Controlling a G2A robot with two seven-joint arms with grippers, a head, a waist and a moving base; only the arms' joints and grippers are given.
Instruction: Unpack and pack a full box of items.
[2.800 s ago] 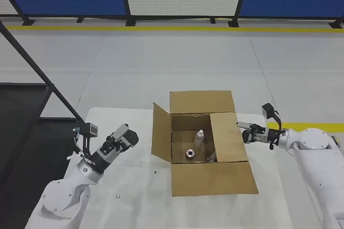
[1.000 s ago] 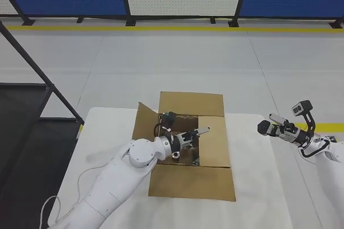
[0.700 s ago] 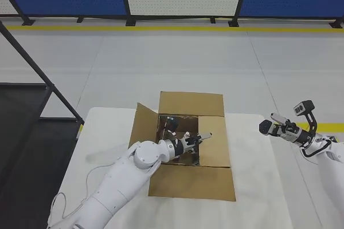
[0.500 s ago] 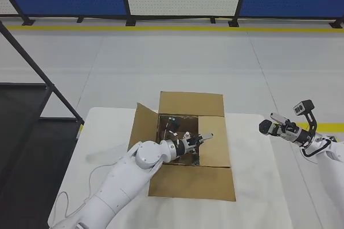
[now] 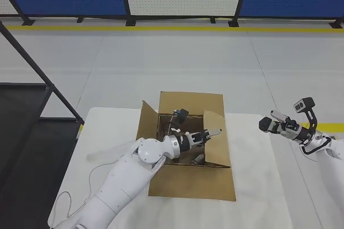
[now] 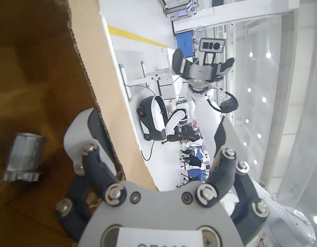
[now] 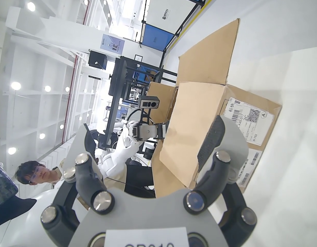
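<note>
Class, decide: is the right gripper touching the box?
Apart. The top view shows bare table between the right gripper and the box.

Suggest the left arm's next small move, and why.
Probably close the left hand on the flap and fold it outward: its open fingers straddle the flap's edge, and the metal cylinder lies just inside on the box floor.
</note>
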